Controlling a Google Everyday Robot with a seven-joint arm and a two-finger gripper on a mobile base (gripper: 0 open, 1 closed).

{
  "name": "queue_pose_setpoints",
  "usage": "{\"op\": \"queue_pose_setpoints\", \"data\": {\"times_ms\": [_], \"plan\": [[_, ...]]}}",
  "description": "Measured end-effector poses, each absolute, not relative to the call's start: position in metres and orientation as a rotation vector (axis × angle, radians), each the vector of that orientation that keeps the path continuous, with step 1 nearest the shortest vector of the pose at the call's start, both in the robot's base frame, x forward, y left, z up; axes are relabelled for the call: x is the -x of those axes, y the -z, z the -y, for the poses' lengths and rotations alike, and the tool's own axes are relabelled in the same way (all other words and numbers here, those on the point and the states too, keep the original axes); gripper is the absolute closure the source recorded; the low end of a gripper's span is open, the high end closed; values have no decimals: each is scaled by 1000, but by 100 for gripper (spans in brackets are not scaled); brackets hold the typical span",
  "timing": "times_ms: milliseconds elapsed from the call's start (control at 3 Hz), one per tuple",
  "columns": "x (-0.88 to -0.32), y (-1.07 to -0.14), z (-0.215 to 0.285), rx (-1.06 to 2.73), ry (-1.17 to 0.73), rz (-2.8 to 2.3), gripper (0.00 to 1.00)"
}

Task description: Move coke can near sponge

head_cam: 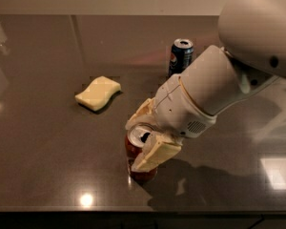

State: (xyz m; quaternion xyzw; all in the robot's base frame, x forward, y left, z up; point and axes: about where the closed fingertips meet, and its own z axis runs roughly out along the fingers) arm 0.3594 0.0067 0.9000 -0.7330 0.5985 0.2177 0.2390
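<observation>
The red coke can [142, 174] stands upright on the dark table [43, 142], near the front edge, with its silver top showing. My gripper [133, 146] reaches down from the right and is closing on the can, one cream finger behind its rim and one across its front. The can still rests on the table. The pale yellow, wavy-edged sponge [98, 93] lies flat to the back left, about a can's height away from the coke can.
A dark blue Pepsi can [181, 56] stands upright behind my arm, at the back of the table. My large white arm [214, 92] covers the right middle. The table's front edge [86, 208] runs just below the coke can.
</observation>
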Motion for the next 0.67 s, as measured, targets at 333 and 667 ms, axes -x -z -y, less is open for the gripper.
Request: {"op": "queue_pose_setpoints", "data": {"times_ms": [333, 667], "plan": [[-367, -913, -5, 1997, -573, -1617, 100], [-368, -914, -5, 1996, -571, -1616, 100]]}}
